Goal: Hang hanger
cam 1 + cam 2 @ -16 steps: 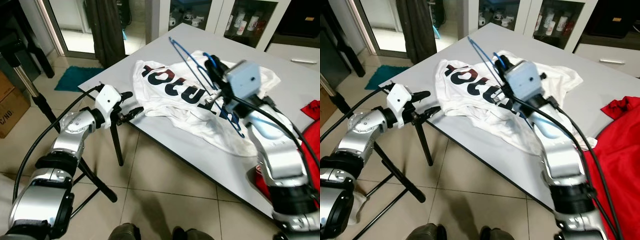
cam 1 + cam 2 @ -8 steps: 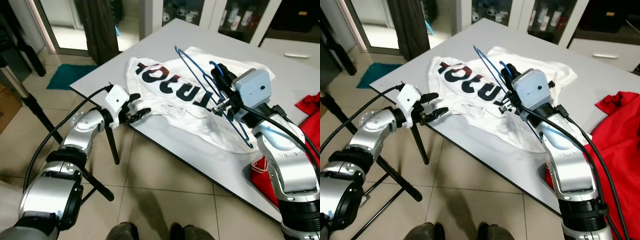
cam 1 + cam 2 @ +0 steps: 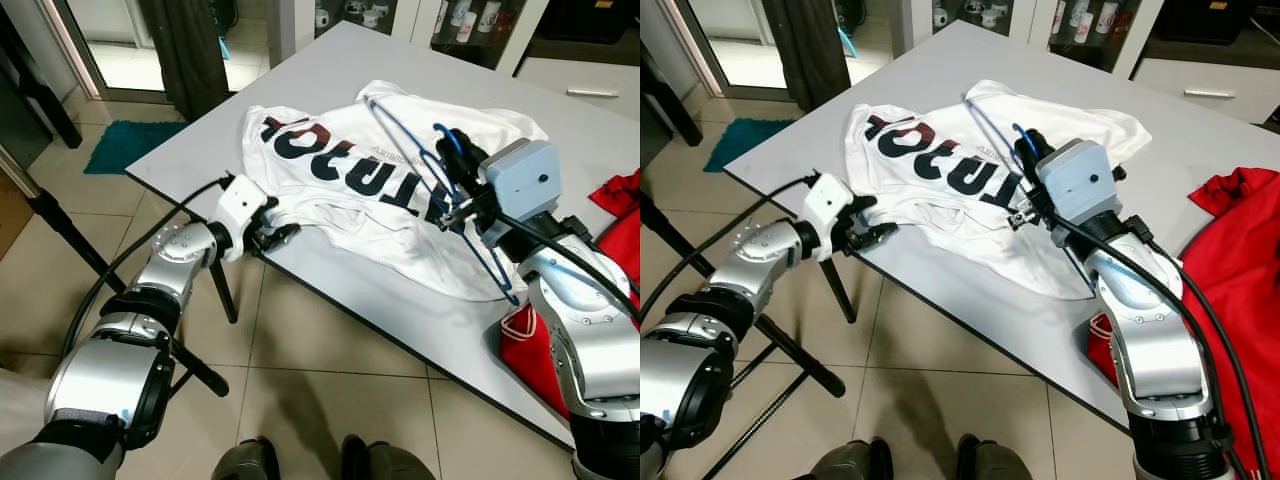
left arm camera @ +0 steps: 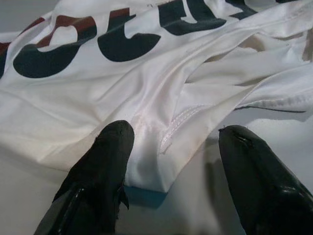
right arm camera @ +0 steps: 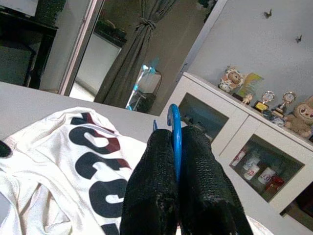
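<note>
Your right pincer (image 3: pixel 452 190) grips the blue hanger (image 3: pixel 430 185); left pincer (image 4: pixel 171 161), open at the counter's (image 3: pixel 380 310) edge, hasn't taken the shirt (image 3: pixel 340 170).

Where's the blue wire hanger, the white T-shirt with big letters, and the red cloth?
blue wire hanger (image 3: pixel 405 140), left eye view, its upper straight wire
white T-shirt (image 3: pixel 330 165), left eye view, printed letters
red cloth (image 3: pixel 1240 250), right eye view, middle folds

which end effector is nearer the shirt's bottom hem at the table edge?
Left. The left end effector sits open at the table edge, fingers either side of the white shirt's hem. The right end effector is above the shirt's middle, shut on the blue hanger.
</note>
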Robot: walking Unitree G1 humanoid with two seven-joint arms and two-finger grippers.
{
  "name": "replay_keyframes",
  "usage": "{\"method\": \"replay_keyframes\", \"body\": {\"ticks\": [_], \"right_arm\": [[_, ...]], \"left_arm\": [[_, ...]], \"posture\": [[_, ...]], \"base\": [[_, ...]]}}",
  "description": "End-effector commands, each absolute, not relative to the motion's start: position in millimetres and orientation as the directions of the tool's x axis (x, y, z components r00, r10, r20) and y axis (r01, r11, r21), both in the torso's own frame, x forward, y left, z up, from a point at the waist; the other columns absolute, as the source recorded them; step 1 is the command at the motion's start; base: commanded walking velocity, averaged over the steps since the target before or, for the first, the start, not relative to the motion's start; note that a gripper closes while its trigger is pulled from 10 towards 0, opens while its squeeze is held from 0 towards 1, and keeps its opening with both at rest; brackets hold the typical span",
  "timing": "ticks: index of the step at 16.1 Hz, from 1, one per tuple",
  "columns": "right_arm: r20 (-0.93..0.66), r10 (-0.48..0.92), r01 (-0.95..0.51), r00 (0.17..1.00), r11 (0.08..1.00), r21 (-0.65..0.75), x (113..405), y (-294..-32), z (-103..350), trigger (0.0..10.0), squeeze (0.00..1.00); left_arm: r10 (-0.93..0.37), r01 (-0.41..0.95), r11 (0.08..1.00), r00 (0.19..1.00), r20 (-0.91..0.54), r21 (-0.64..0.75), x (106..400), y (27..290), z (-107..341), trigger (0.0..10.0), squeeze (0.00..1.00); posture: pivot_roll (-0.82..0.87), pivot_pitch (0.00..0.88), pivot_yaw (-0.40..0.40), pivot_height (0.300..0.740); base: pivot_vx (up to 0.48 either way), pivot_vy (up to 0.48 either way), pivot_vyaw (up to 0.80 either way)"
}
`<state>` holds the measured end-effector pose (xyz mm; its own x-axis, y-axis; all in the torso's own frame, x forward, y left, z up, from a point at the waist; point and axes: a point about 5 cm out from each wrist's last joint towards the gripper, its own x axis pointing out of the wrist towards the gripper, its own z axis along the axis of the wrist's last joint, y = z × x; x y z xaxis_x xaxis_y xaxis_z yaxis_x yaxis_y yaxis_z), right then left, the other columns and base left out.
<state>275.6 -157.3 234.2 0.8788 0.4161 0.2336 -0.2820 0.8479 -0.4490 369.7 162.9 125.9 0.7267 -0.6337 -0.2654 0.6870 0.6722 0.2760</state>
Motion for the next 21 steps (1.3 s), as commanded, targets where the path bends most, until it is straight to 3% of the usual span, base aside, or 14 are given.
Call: {"method": "replay_keyframes", "body": {"ticks": [1, 2, 3, 4, 5, 9, 13, 16, 21], "right_arm": [[0.244, 0.395, -0.255, 0.886, 0.853, -0.456, 271, -163, 238, 10.0, 0.00], [0.244, 0.392, -0.252, 0.887, 0.854, -0.456, 270, -163, 239, 10.0, 0.00], [0.246, 0.388, -0.248, 0.888, 0.855, -0.455, 270, -163, 240, 10.0, 0.00], [0.247, 0.387, -0.246, 0.888, 0.856, -0.455, 270, -163, 240, 10.0, 0.00], [0.247, 0.385, -0.244, 0.889, 0.857, -0.455, 270, -163, 241, 10.0, 0.00], [0.246, 0.385, -0.247, 0.890, 0.858, -0.450, 271, -162, 242, 10.0, 0.00], [0.244, 0.395, -0.259, 0.886, 0.857, -0.445, 273, -158, 242, 10.0, 0.00], [0.245, 0.396, -0.262, 0.885, 0.858, -0.442, 274, -157, 242, 10.0, 0.00], [0.264, 0.455, -0.329, 0.850, 0.852, -0.407, 272, -152, 244, 10.0, 0.00]], "left_arm": [[-0.622, 0.687, 0.673, 0.726, -0.293, 0.273, 371, 162, 125, 10.0, 0.00], [-0.623, 0.691, 0.676, 0.722, -0.301, 0.256, 371, 161, 123, 10.0, 0.00], [-0.640, 0.708, 0.666, 0.704, -0.308, 0.235, 370, 159, 122, 4.8, 0.00], [-0.646, 0.714, 0.662, 0.697, -0.311, 0.228, 370, 158, 121, 4.8, 0.00], [-0.663, 0.734, 0.647, 0.675, -0.325, 0.207, 368, 157, 119, 0.0, 0.00], [-0.725, 0.804, 0.579, 0.584, -0.366, 0.137, 358, 153, 106, 0.0, 0.00], [-0.738, 0.817, 0.564, 0.564, -0.370, 0.119, 353, 157, 101, 0.0, 0.00], [-0.730, 0.803, 0.580, 0.588, -0.347, 0.141, 355, 160, 105, 0.0, 0.00], [-0.668, 0.688, 0.689, 0.725, -0.170, 0.227, 373, 176, 145, 0.0, 0.00]], "posture": [[-0.26, 0.167, 0.007, 0.740], [-0.27, 0.167, 0.009, 0.740], [-0.27, 0.167, 0.010, 0.740], [-0.27, 0.167, 0.010, 0.740], [-0.27, 0.168, 0.009, 0.740], [-0.27, 0.167, 0.008, 0.740], [-0.24, 0.168, 0.000, 0.740], [-0.24, 0.164, 0.003, 0.740], [-0.23, 0.143, 0.022, 0.740]], "base": [[0.000, 0.000, 0.00], [0.000, 0.000, 0.00], [0.000, 0.000, 0.00], [0.000, 0.000, 0.00], [0.000, 0.000, 0.00], [0.000, 0.000, 0.00], [0.000, 0.000, 0.00], [0.000, 0.000, 0.00], [0.000, 0.000, 0.00]]}}
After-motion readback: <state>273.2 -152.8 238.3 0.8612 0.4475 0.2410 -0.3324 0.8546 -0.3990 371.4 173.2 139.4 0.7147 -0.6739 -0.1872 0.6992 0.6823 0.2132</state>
